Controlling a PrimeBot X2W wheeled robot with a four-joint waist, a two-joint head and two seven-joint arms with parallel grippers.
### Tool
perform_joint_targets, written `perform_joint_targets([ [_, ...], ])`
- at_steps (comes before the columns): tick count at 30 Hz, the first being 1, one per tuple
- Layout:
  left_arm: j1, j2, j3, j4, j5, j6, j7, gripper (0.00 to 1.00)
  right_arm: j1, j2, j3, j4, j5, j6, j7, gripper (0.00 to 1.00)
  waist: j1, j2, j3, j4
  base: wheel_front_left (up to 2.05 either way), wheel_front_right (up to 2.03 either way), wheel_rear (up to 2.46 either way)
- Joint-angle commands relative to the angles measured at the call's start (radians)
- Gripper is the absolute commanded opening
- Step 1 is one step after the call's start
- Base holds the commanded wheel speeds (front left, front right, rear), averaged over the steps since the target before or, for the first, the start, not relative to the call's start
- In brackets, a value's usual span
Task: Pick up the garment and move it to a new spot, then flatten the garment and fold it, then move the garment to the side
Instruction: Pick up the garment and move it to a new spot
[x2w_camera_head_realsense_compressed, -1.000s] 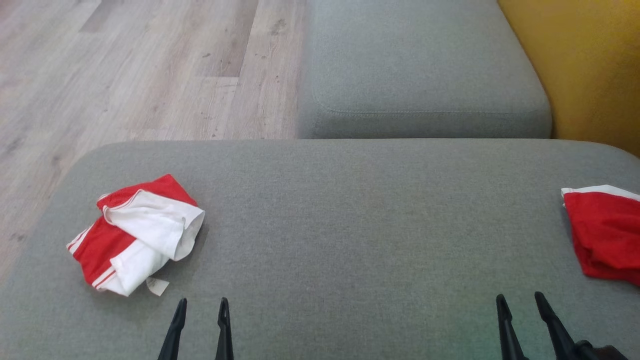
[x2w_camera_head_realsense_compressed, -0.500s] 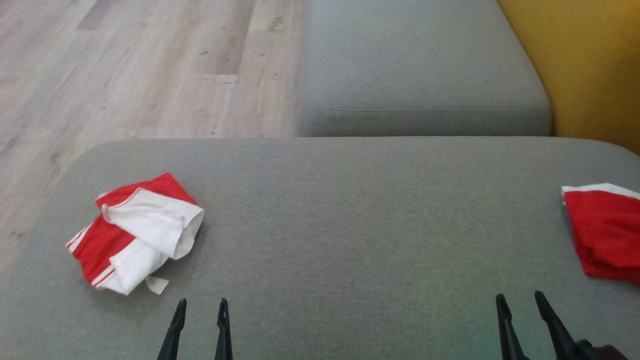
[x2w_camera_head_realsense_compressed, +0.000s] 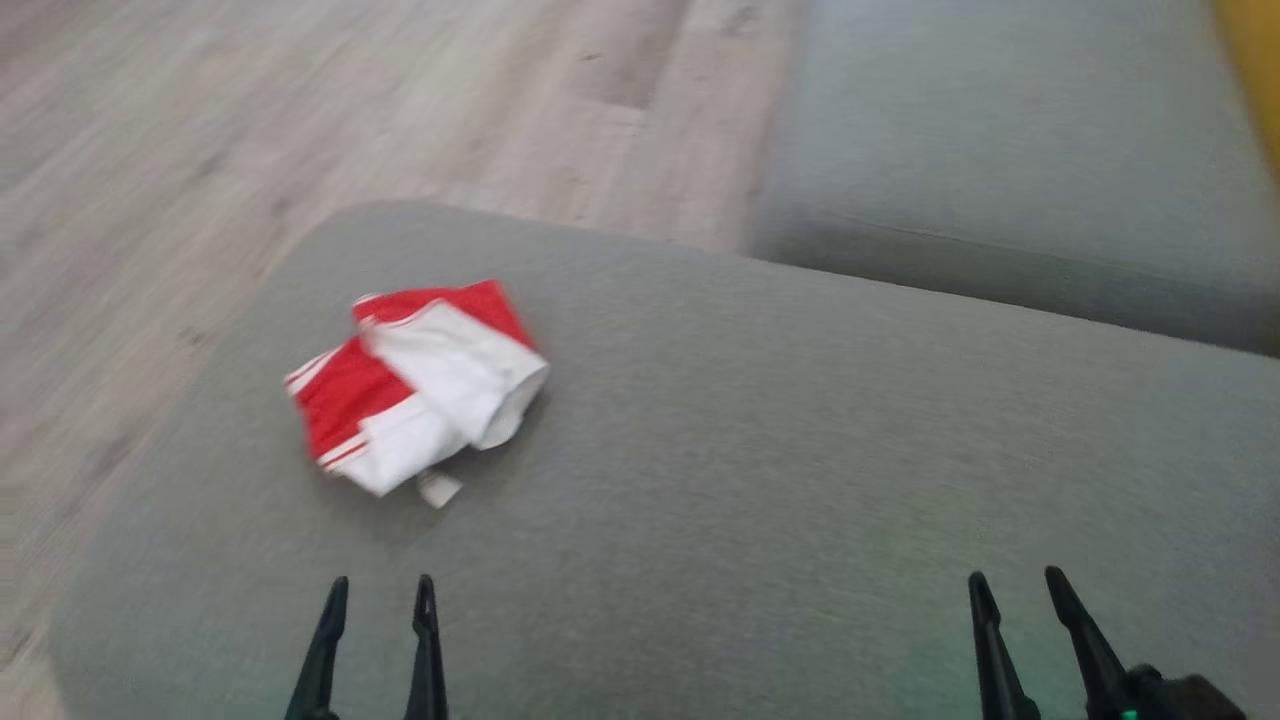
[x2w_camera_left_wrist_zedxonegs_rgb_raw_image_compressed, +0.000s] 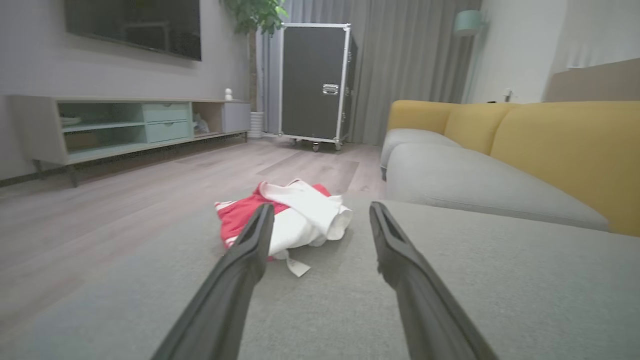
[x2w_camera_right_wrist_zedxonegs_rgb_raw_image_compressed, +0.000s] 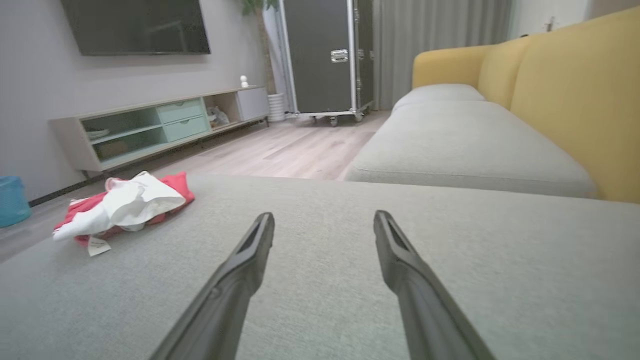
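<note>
I'm looking down on a grey sofa cushion (x2w_camera_head_realsense_compressed: 800, 430) in a living room. Nearest me, my left gripper (x2w_camera_head_realsense_compressed: 382, 582) and right gripper (x2w_camera_head_realsense_compressed: 1013, 575) reach forward low over it, both with jaws spread wide and empty. The crumpled red-and-white garment (x2w_camera_head_realsense_compressed: 420, 385) lies on the cushion ahead of the left jaws, not touching them, and well apart from the right. Beyond it runs the wood floor (x2w_camera_head_realsense_compressed: 300, 120).
</note>
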Motion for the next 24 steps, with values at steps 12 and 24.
perform_joint_targets([
  [12, -0.088, -0.006, 0.067, -0.062, -0.003, 0.038, -0.005, 1.0, -0.09, -0.044, 0.044, -0.02, 0.005, -0.001, -0.011, 1.0, -0.0001, -0.0001, 0.09, 0.143, 0.0, 0.0, 0.0],
  [24, -0.529, 0.005, 0.16, -0.005, -0.036, 0.013, -0.005, 1.0, -0.185, -0.277, 0.019, -0.081, 0.006, -0.001, -0.011, 1.0, -0.0001, -0.0001, 0.395, 0.111, 0.0, 0.0, 0.0],
])
